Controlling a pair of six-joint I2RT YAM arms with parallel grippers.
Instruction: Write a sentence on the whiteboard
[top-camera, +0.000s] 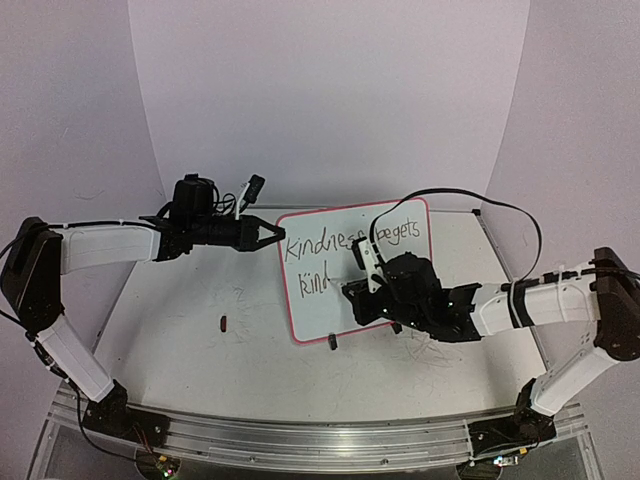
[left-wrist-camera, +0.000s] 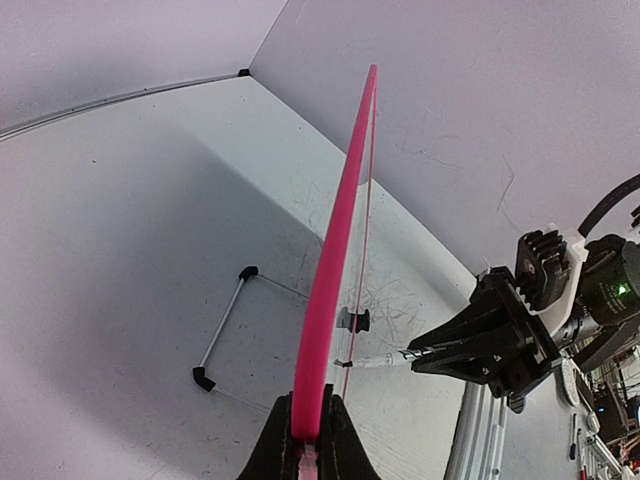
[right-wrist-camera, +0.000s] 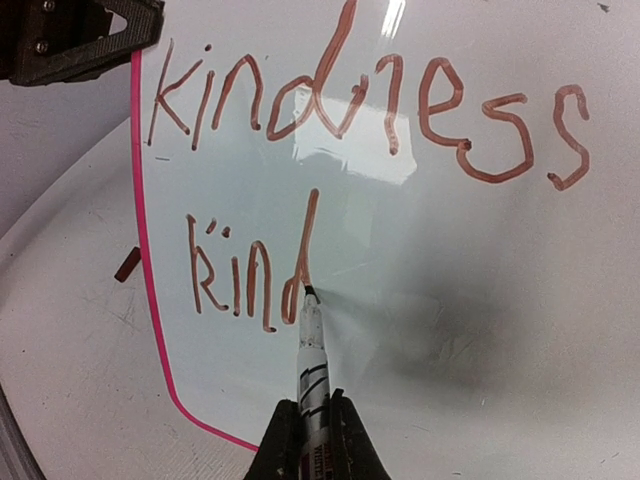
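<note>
Writing roughly two-thirds done, pen on the second line.

The small rectangular pink-framed whiteboard stands tilted up on the scuffed white tabletop, near the middle towards the back wall. The black left gripper is closed tight on the frame's left edge and steadies the board. The black right gripper is clamped around a slim white-barrelled marker, whose tip touches the board at the foot of the last letter. The dark handwritten marker sentence reads "kindness begets" on top and "kind" below. By my judgement the lower word is unfinished, likely a second "kindness", so a few letters and a full stop remain.
</note>
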